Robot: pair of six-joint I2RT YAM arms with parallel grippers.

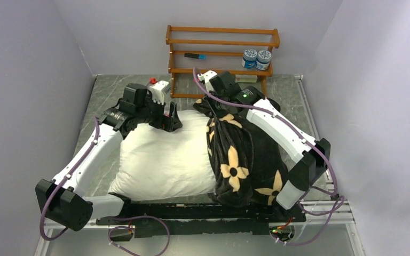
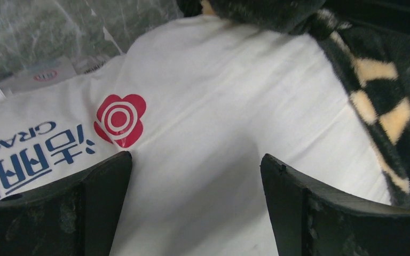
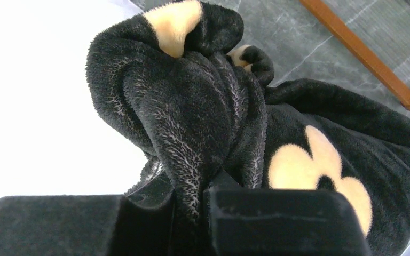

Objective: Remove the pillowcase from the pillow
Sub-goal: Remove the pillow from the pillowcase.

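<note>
The white pillow (image 1: 163, 157) lies across the table, its left two thirds bare. The black pillowcase (image 1: 245, 160) with cream flowers is bunched over its right end. My left gripper (image 1: 169, 120) is open over the pillow's far edge; in the left wrist view its fingers (image 2: 99, 197) straddle white pillow cloth (image 2: 203, 133) beside a red flower logo (image 2: 120, 120). My right gripper (image 1: 212, 104) is shut on a fold of the pillowcase (image 3: 203, 133) at its far edge, next to the white pillow (image 3: 42, 106).
A wooden rack (image 1: 221, 56) stands at the back with two jars (image 1: 257, 58) and a blue-tipped marker (image 1: 195, 55). Grey walls close in left, back and right. The marble table top (image 1: 104, 98) shows around the pillow.
</note>
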